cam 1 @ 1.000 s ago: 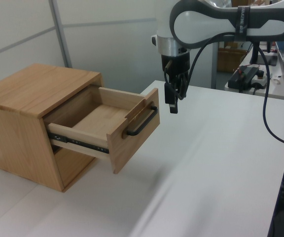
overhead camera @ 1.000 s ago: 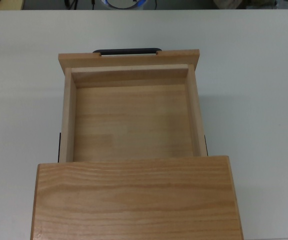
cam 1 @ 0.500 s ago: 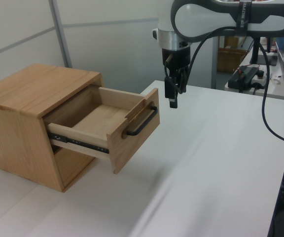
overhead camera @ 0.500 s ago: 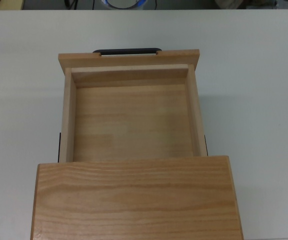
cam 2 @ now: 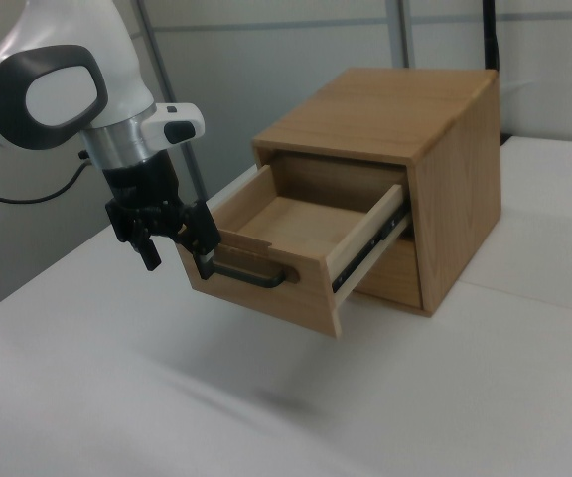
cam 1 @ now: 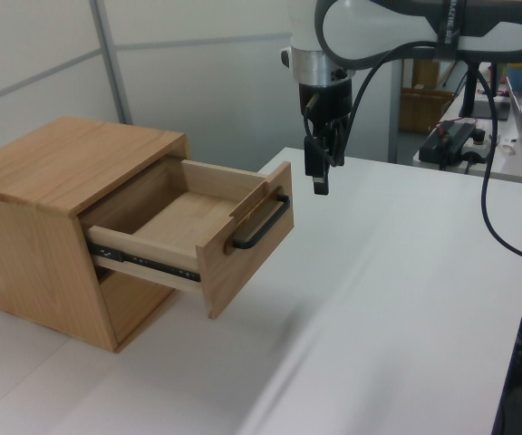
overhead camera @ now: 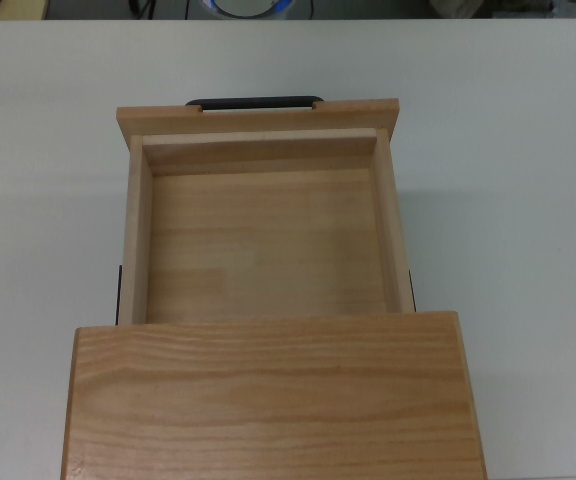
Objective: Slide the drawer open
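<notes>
The light wooden drawer (overhead camera: 263, 240) stands pulled well out of its cabinet (overhead camera: 268, 400), and its inside is bare. Its black bar handle (overhead camera: 254, 102) sits on the front panel (cam 1: 243, 263), toward the top view's upper edge. My gripper (cam 2: 177, 260) hangs open just beyond the handle (cam 2: 251, 275), with nothing between its fingers. In the left view the gripper (cam 1: 319, 179) is above and to the right of the handle (cam 1: 263, 222), apart from it. The top view does not show the gripper.
The cabinet (cam 2: 395, 109) rests on a white table (cam 1: 406, 299). A black cable (cam 1: 488, 190) trails from the arm. A desk with equipment (cam 1: 456, 136) stands beyond the table at the left view's right.
The gripper has risen a little, farther above the handle. The drawer has not moved.
</notes>
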`<action>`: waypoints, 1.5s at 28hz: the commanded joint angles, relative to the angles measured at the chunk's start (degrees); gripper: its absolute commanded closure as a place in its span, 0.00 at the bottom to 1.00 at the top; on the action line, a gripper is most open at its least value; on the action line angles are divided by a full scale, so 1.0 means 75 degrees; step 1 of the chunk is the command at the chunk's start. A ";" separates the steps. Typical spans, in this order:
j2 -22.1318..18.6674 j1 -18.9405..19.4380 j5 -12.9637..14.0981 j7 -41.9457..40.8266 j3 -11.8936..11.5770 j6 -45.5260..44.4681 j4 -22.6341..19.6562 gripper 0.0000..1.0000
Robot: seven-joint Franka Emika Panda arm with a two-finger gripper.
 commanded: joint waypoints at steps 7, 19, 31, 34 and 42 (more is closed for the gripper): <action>0.0046 0.0087 0.0054 -0.0047 0.0020 -0.0269 0.0160 0.00; 0.0092 0.0087 0.0043 -0.0059 0.0020 -0.0246 0.0160 0.00; 0.0198 0.0075 0.0031 -0.0117 -0.0003 -0.0187 0.0171 0.00; 0.0210 0.0075 0.0019 -0.0129 -0.0004 -0.0187 0.0195 0.00; 0.0210 0.0075 0.0031 -0.0070 0.0008 -0.0199 0.0195 0.00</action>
